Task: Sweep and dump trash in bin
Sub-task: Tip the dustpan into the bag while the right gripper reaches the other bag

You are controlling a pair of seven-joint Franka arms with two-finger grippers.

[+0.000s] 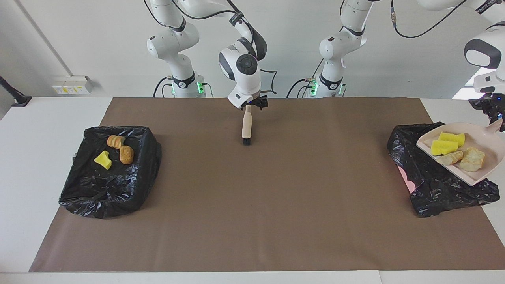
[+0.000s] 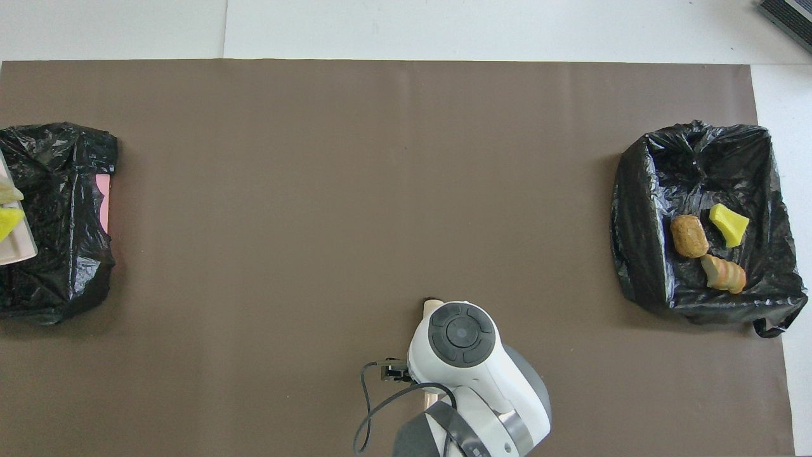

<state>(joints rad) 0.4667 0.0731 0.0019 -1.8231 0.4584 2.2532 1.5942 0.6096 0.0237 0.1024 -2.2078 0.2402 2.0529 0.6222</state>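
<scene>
My left gripper (image 1: 496,115) is shut on the handle of the beige dustpan (image 1: 491,166), held up and tilted over the black-bagged bin (image 1: 434,185) at the left arm's end. In the pan lie two yellow pieces of trash (image 1: 446,146) and two tan ones (image 1: 471,159). The overhead view shows only the pan's edge (image 2: 16,251) over that bin (image 2: 63,254). The brush (image 1: 247,124) rests with its black bristles on the mat mid-table. My right gripper (image 1: 253,105) stands open around the top of its handle. From overhead, the right wrist hides all but the brush's tip (image 2: 432,306).
A second black-bagged bin (image 1: 106,185) stands at the right arm's end of the brown mat (image 1: 252,205). It holds a yellow lump (image 1: 103,159) and two brown bread-like pieces (image 1: 126,154). A pink patch (image 1: 410,183) shows at the first bin's side.
</scene>
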